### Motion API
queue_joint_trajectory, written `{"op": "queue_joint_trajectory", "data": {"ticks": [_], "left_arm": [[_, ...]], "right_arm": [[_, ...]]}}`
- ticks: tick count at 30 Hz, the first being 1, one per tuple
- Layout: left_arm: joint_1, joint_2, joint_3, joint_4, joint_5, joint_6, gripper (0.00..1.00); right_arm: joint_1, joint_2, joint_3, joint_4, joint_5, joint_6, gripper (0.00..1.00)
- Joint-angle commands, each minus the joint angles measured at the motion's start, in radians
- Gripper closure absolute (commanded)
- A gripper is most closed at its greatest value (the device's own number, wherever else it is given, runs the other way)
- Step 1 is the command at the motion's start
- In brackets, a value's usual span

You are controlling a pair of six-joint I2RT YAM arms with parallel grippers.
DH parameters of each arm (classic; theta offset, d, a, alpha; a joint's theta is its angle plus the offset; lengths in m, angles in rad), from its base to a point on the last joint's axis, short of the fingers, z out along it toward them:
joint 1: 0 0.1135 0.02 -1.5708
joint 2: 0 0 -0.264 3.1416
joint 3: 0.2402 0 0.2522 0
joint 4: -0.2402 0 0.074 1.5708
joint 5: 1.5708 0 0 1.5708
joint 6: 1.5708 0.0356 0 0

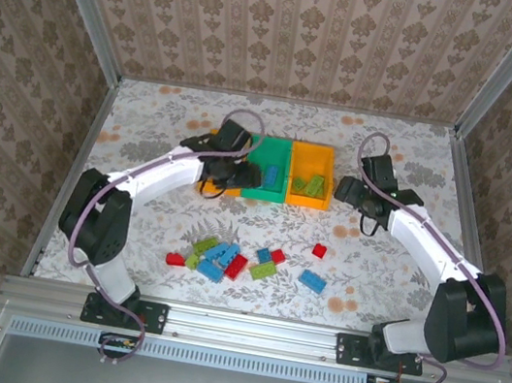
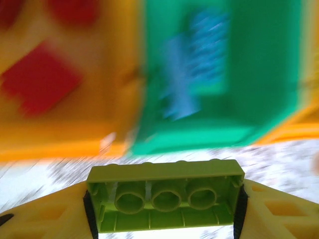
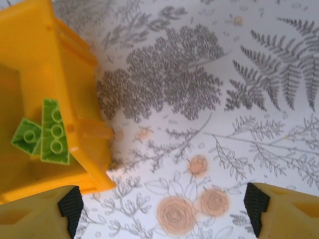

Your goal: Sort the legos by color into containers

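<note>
My left gripper [image 2: 163, 209] is shut on a lime green brick [image 2: 164, 194], gripped by its short ends with the hollow underside toward the camera. It hovers at the near edge of the left orange bin [image 2: 75, 134], which holds red bricks [image 2: 40, 79], beside the green bin [image 2: 224, 124] with blue bricks [image 2: 192, 69]. From above, that gripper [image 1: 230, 170] sits over the left bin. My right gripper [image 3: 159, 209] is open above bare table just right of the right orange bin [image 3: 84, 129], which holds lime green bricks [image 3: 52, 132]. Several loose bricks [image 1: 225, 260] lie near the front.
The three bins [image 1: 269, 169] stand side by side at mid-table. A red brick [image 1: 319, 250] and a blue brick [image 1: 312, 281] lie apart from the main pile. Patterned walls and metal rails enclose the table.
</note>
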Motion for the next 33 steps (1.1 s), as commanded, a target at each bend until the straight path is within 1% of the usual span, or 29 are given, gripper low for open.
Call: {"op": "queue_joint_trajectory", "data": {"ticks": [1,3,6,9,14,17,21,25,26,27,28,31,33], "left_arm": [[-0.026,0.085,0.130,0.102,0.122,0.092,0.38],[-0.037,0.154,0.221,0.133,0.199,0.113,0.38],[-0.054,0.240,0.317,0.179,0.271,0.127,0.38],[-0.068,0.308,0.378,0.237,0.334,0.115,0.37],[-0.075,0.428,0.495,0.226,0.382,0.096,0.37],[-0.073,0.471,0.517,0.242,0.389,0.073,0.35],[-0.069,0.497,0.515,0.286,0.392,0.018,0.28],[-0.072,0.497,0.509,0.299,0.392,-0.011,0.15],[-0.071,0.488,0.501,0.303,0.388,-0.012,0.11],[-0.071,0.477,0.491,0.306,0.381,-0.013,0.03],[-0.072,0.466,0.481,0.308,0.374,-0.014,0.00],[-0.072,0.417,0.445,0.317,0.355,-0.008,0.00],[-0.072,0.372,0.410,0.336,0.338,-0.005,0.00]], "right_arm": [[0.000,-0.057,-0.063,0.002,-0.038,-0.005,0.13],[0.000,-0.078,-0.101,-0.001,-0.066,-0.012,0.14],[0.009,-0.097,-0.137,-0.020,-0.109,-0.001,0.16],[0.032,-0.112,-0.171,-0.033,-0.116,0.016,0.17],[0.050,-0.139,-0.211,-0.031,-0.120,0.051,0.17],[0.052,-0.163,-0.222,-0.031,-0.120,0.062,0.17],[0.055,-0.198,-0.231,-0.044,-0.116,0.066,0.17],[0.062,-0.223,-0.244,-0.052,-0.113,0.058,0.18],[0.066,-0.228,-0.247,-0.050,-0.115,0.054,0.18],[0.073,-0.233,-0.252,-0.047,-0.119,0.049,0.18],[0.080,-0.237,-0.254,-0.044,-0.120,0.042,0.17],[0.120,-0.239,-0.247,-0.033,-0.118,0.018,0.18],[0.167,-0.231,-0.235,-0.019,-0.113,-0.008,0.17]]}}
